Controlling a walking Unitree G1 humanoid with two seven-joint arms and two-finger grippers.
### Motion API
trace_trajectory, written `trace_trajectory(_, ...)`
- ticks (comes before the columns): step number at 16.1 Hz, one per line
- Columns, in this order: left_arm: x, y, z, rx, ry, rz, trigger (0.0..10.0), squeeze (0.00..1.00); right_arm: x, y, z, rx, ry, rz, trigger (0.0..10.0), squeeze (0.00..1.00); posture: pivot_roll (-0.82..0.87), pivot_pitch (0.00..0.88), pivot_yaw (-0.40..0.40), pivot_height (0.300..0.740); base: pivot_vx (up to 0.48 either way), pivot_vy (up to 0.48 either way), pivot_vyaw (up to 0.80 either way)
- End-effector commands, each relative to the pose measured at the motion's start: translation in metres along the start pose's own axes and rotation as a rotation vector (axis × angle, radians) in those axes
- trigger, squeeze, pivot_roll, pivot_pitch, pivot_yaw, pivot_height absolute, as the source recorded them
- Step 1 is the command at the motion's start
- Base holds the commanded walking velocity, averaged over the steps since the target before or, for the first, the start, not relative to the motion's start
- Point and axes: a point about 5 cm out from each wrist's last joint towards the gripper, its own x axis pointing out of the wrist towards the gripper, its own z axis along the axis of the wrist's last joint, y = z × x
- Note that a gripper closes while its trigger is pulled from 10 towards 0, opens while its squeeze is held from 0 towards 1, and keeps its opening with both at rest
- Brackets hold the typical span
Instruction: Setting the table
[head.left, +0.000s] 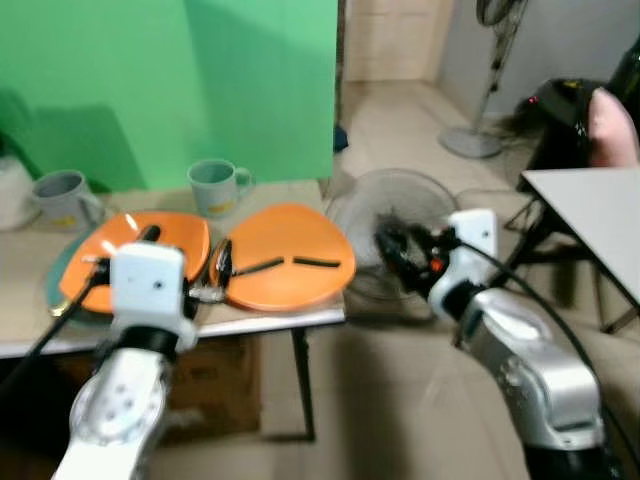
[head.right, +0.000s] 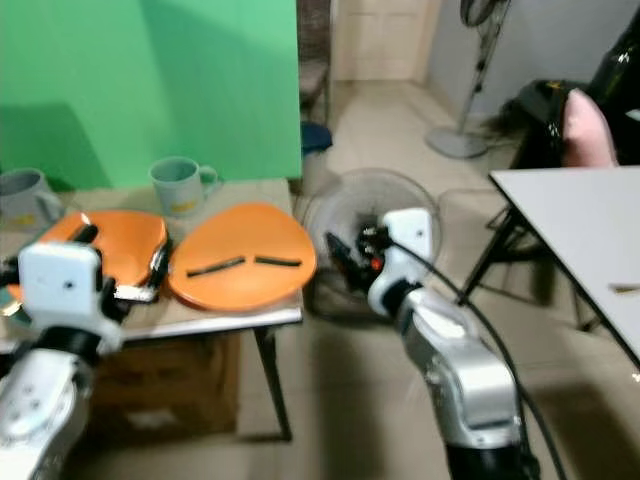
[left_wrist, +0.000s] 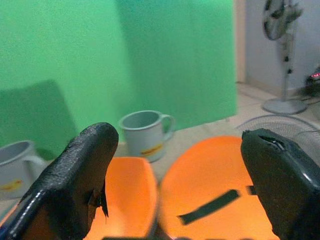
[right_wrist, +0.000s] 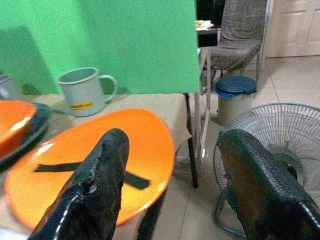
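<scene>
Two orange plates lie on the low table (head.left: 270, 322): one (head.left: 285, 268) near its right end with two black strips on it, the other (head.left: 180, 238) to its left on a dark teal plate (head.left: 55, 290). A grey-green mug (head.left: 213, 187) stands behind them, and a second mug (head.left: 62, 197) stands at the far left. My left gripper (head.left: 185, 250) is open low over the gap between the plates, holding nothing. Its fingers (left_wrist: 75, 180) frame the mug (left_wrist: 145, 132). My right gripper (head.left: 395, 250) is open and empty, off the table's right end. It points back at the striped plate (right_wrist: 95, 165).
A floor fan's round cage (head.left: 385, 215) lies just right of the table, under my right gripper. A white table (head.left: 600, 215) stands at the right and a standing fan (head.left: 490, 80) behind it. A green screen (head.left: 170, 90) backs the table, and a cardboard box (head.left: 215, 385) sits beneath it.
</scene>
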Motion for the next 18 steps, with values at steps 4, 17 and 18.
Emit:
trace_trajectory(4,-0.001,0.006,0.001,0.016,-0.001,0.002,10.0,0.00,0.007,0.002,0.001,-0.002,0.012,0.024,10.0,0.00,-0.03,0.000,0.011,0.740,0.280,0.000,0.00)
trace_trajectory(17,-0.011,-0.035,0.003,-0.150,0.046,-0.629,10.0,0.00,0.026,-0.054,-0.026,0.301,0.340,-0.033,10.0,0.00,-0.04,0.000,0.005,0.740,0.065,0.000,0.00)
trace_trajectory(18,-0.014,-0.039,0.000,-0.159,0.072,-0.691,10.0,0.00,0.030,-0.059,-0.029,0.342,0.347,-0.048,10.0,0.00,-0.05,0.000,0.003,0.740,0.000,0.000,0.00)
